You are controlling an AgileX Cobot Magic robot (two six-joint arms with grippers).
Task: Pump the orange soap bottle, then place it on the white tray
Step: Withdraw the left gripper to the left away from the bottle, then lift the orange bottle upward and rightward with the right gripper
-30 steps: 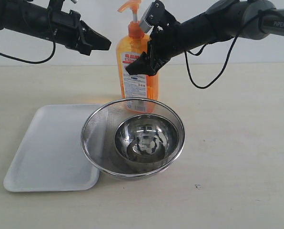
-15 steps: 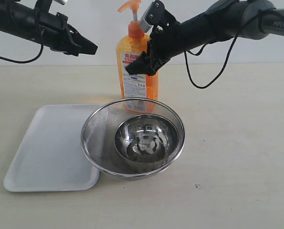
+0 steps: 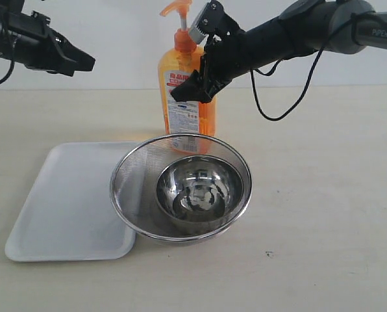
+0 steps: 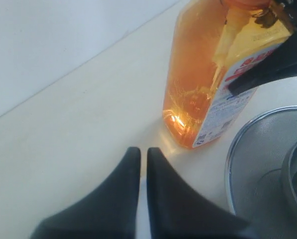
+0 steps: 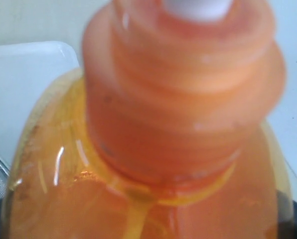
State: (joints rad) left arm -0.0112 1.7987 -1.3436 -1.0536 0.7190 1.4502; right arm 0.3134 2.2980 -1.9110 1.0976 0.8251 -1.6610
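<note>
Bottle (image 3: 180, 97) at the back, strainer (image 3: 128, 195) and tray (image 3: 63, 208) in front

Upright at the middle back of the table (image 3: 323, 195), the bottle, with the right gripper (image 3: 192, 86) round its upper body, in from the right. Just before the bottle, the strainer, a bowl (image 3: 195, 190) inside it. To the strainer's left, the tray, flat on the table, its right edge under the strainer's left rim. High at the far left, above the table behind the tray, the left gripper (image 3: 83, 63), well apart from the bottle.
</note>
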